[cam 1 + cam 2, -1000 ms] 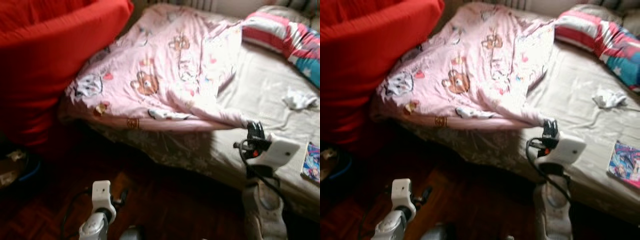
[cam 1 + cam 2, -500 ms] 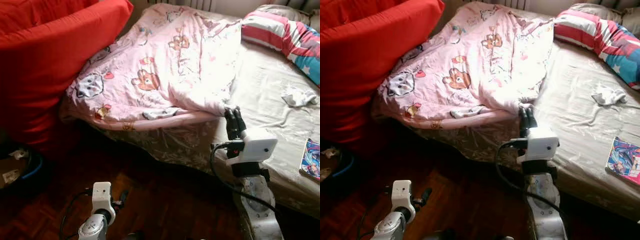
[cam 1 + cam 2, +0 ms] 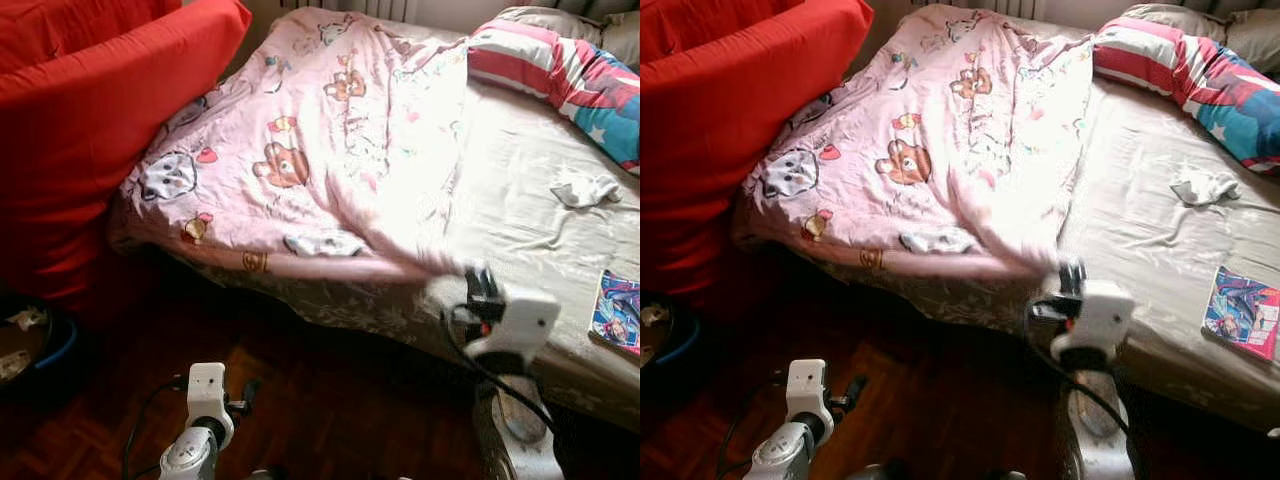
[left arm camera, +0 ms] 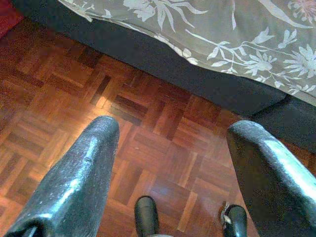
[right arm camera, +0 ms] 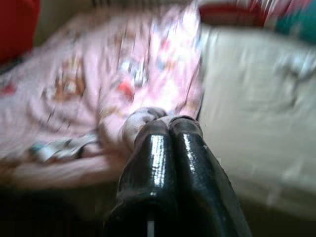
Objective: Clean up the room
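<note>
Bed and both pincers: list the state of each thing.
Pink quilt: rumpled, corner pinched by the right pincer.
Right pincer: shut on the quilt.
Left pincer: open, idle over the floor.
Striped pillow: lying on the bed.
Book: closed, flat.
White cloth: crumpled.

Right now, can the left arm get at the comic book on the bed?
Probably not. The left gripper hangs low over the wood floor, jaws open, while the comic book lies across the bed, beyond the right gripper.
</note>
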Motion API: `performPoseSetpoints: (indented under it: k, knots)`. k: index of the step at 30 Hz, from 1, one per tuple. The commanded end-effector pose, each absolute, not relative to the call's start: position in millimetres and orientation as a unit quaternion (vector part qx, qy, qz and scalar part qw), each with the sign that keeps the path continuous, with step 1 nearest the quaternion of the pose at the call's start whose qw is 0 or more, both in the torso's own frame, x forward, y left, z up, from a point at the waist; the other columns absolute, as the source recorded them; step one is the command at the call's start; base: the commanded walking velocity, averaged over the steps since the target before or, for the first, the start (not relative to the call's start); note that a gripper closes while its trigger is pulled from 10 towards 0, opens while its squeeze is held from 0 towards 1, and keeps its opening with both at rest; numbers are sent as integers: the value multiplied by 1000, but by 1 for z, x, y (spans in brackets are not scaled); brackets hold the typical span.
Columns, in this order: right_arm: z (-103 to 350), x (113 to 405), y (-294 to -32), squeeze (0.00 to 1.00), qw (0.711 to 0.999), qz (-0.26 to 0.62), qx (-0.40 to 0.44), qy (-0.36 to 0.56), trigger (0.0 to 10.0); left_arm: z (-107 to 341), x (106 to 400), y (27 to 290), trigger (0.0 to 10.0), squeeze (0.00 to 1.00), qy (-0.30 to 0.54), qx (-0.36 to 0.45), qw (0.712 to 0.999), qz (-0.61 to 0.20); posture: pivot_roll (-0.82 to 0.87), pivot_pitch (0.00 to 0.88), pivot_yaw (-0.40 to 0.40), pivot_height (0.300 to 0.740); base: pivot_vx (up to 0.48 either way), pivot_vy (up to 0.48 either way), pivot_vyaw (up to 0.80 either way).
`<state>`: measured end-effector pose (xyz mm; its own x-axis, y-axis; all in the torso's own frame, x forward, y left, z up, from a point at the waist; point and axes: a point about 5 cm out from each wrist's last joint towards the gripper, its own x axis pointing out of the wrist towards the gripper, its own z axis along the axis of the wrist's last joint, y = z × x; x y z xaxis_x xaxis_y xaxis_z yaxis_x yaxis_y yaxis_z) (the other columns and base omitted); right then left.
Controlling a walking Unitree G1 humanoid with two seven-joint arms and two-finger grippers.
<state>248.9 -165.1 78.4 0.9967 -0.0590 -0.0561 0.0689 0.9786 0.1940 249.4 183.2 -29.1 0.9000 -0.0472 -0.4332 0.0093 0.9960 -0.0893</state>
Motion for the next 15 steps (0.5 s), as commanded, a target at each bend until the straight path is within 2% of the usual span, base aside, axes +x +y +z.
performPoseSetpoints:
  k: [1, 9, 11, 15]
  knots:
    - [65, 243, -167, 0, 993, -31, 103, 55, 10000, -36, 241, 184, 10000, 0, 245, -37, 969, -16, 1, 183, 6, 740, 0, 0, 0]
    - [9, 222, -181, 0, 976, -75, 119, 166, 10000, -36, 243, 182, 10000, 0, 245, -38, 968, -22, -3, 184, 9, 740, 0, 0, 0]
    - [-24, 203, -189, 0, 959, -94, 132, 233, 10000, -35, 244, 182, 10000, 0, 244, -39, 969, -23, 1, 184, 10, 740, 0, 0, 0]
    - [-43, 189, -198, 0, 945, -118, 134, 272, 10000, -35, 244, 182, 10000, 0, 242, -39, 969, -24, 3, 185, 11, 740, 0, 0, 0]
